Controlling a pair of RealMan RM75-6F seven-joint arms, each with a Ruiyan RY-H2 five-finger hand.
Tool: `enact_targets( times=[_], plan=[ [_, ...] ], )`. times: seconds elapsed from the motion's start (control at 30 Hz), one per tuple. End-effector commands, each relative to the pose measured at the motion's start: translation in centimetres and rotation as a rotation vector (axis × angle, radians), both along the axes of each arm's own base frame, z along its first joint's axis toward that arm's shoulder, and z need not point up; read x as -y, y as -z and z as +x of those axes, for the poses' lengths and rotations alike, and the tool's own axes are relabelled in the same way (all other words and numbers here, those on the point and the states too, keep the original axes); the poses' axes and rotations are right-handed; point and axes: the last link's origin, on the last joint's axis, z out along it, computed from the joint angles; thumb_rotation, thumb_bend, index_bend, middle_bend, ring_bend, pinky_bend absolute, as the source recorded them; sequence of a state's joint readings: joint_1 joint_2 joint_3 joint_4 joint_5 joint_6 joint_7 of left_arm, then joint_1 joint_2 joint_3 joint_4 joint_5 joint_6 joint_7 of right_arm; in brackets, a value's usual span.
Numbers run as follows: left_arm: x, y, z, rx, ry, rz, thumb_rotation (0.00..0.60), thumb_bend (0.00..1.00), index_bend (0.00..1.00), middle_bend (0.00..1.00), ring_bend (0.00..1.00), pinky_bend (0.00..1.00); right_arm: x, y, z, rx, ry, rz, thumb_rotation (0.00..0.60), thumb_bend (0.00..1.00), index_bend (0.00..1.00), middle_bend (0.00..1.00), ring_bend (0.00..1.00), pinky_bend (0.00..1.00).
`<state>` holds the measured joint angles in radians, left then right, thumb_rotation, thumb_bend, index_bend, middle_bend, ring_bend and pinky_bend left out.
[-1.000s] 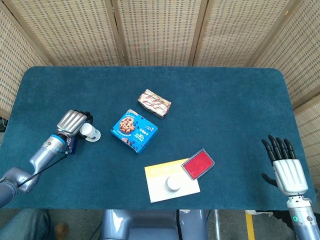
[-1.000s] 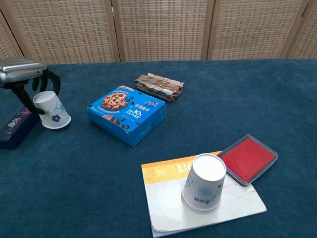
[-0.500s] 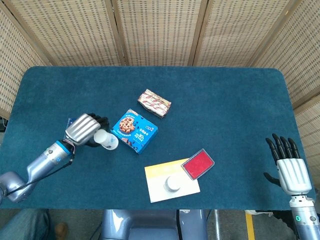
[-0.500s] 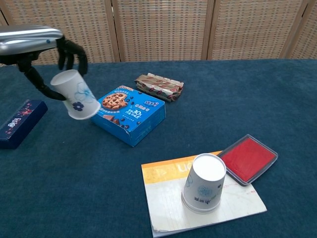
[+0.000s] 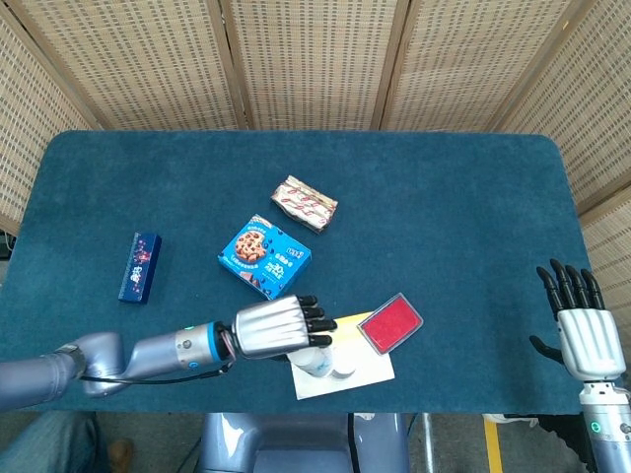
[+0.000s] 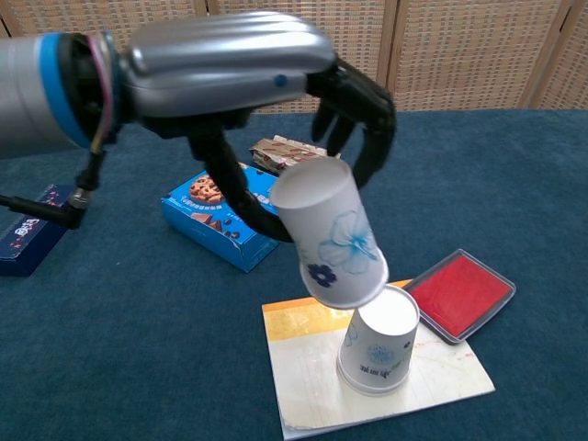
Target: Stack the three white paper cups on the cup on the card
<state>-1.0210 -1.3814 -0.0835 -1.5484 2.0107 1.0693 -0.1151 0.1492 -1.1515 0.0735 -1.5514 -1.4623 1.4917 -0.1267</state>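
Chest view, two white paper cups: one (image 6: 329, 241) grasped by left robot hand (image 6: 266, 87), one (image 6: 378, 340) on card (image 6: 312, 377); right robot hand (image 5: 587, 330) released

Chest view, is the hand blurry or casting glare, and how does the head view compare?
Chest view: the left hand looms large and close, with bright glare streaks on its metal back; the held cup stays fairly sharp. Head view: even, soft light, little shadow, all sharp.

Little legible text anywhere; blurred print on the blue cookie box (image 6: 225, 220), the navy box and the cup on the card.
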Motion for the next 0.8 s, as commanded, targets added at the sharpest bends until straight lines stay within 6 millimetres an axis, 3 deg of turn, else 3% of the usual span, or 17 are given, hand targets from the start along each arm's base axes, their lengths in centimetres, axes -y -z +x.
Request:
enact_targets(
  times=[0.03,0.33,0.8],
  plan=[
    [-0.5,1.6,1.8,-0.032,0.05,0.026,0.6,0.17,0.55,0.4,0.47,0.46,0.1,-0.2,-0.3,0.004,0.013,-0.005,0.6,0.0,0.0,0.0,0.0,0.0],
    [-0.7,3.4,3.8,-0.061,0.12,0.057,0.6,0.17,0.55,0.4,0.47,0.46,0.2,-0.6,-0.5,0.016,0.024,-0.01,0.6,0.0,0.0,0.0,0.0,0.0],
    [-0.7,3.8,3.5,-0.115,0.096,0.026,0.6,0.17,0.55,0.4,0.47,0.46,0.1,-1.2,-0.6,0.035,0.027,-0.017,0.6,0.0,0.0,0.0,0.0,0.0]
  ],
)
